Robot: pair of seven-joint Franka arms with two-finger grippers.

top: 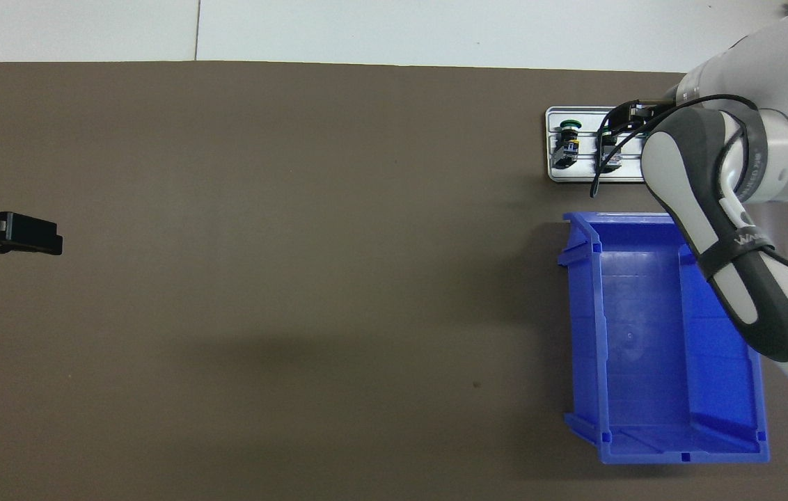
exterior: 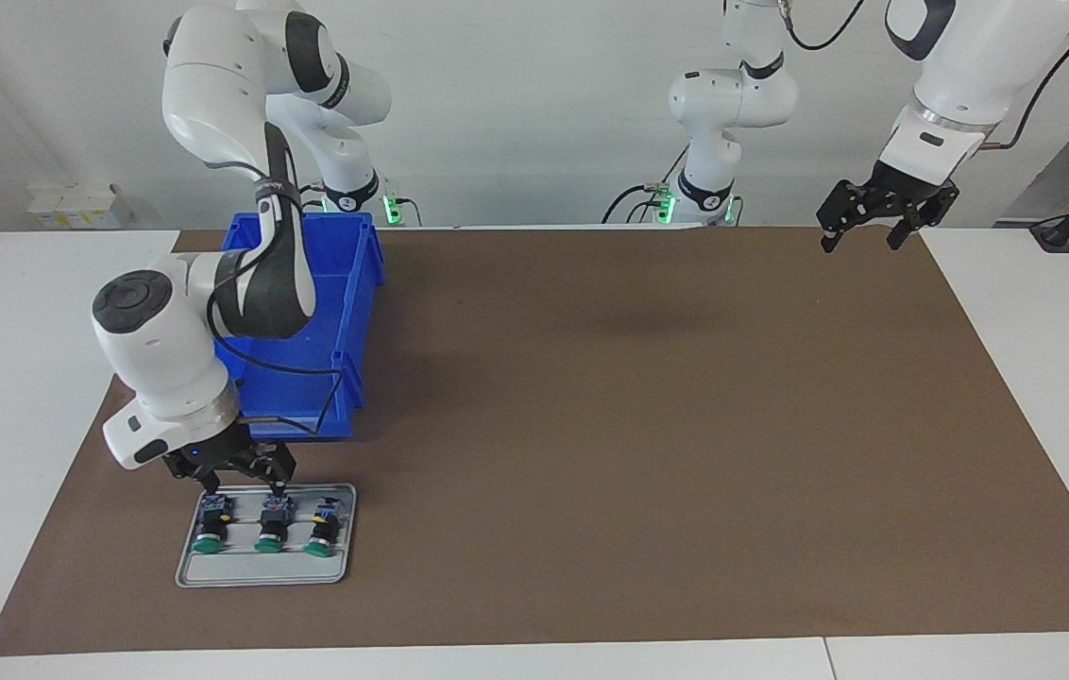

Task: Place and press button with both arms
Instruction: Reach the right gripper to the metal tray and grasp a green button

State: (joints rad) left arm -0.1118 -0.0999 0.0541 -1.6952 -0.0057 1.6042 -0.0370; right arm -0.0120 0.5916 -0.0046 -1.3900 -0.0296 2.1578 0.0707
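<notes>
Three look-alike buttons with green caps lie side by side on a grey tray (exterior: 261,571): one toward the right arm's end (exterior: 211,525), a middle one (exterior: 272,525) and one toward the left arm's end (exterior: 322,525). My right gripper (exterior: 246,485) is open, over the tray; I cannot tell how high its fingertips are or if it touches the buttons. In the overhead view the right arm hides part of the tray (top: 589,174); one button (top: 566,142) shows whole. My left gripper (exterior: 860,238) waits open and raised at the left arm's end, and it also shows in the overhead view (top: 53,240).
A blue bin (exterior: 350,312) stands on the brown mat (exterior: 638,425) just nearer to the robots than the tray; it shows nothing inside in the overhead view (top: 644,334). The right arm's forearm reaches over the bin.
</notes>
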